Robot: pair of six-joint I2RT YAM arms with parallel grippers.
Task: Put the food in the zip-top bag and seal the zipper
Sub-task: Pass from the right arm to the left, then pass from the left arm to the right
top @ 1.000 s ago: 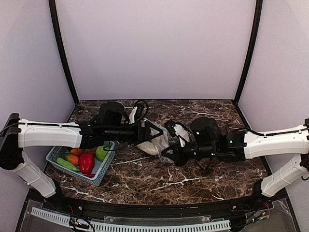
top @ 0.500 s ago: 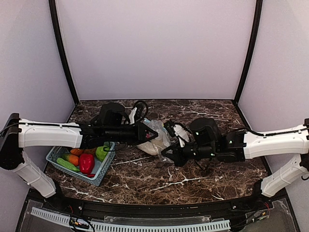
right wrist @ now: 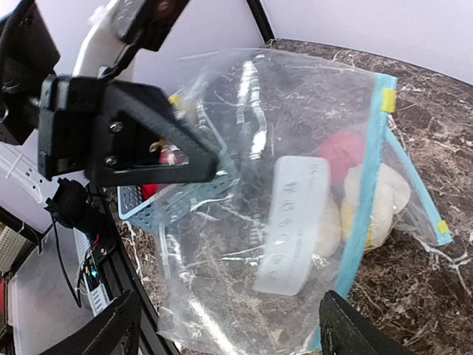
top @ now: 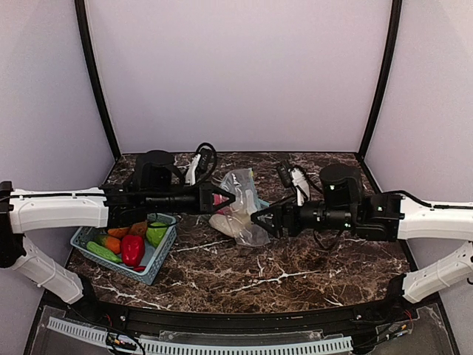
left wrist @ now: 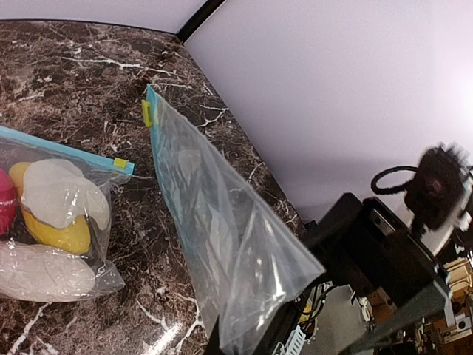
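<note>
Now the right gripper [top: 259, 220] is spread wide and pulled back, while the zip-top bag [top: 242, 185] is pinched and lifted by the left gripper [top: 228, 198]. More food [top: 133, 248] is left in the basket [top: 158, 269], behind the left gripper, nearer that arm.

No word, brand or number can be read anywhere. The bag [right wrist: 214, 281] bears a white label strip [right wrist: 292, 225], at 5 o'clock from the right wrist view's middle; its faint marks are too blurred to read.
</note>
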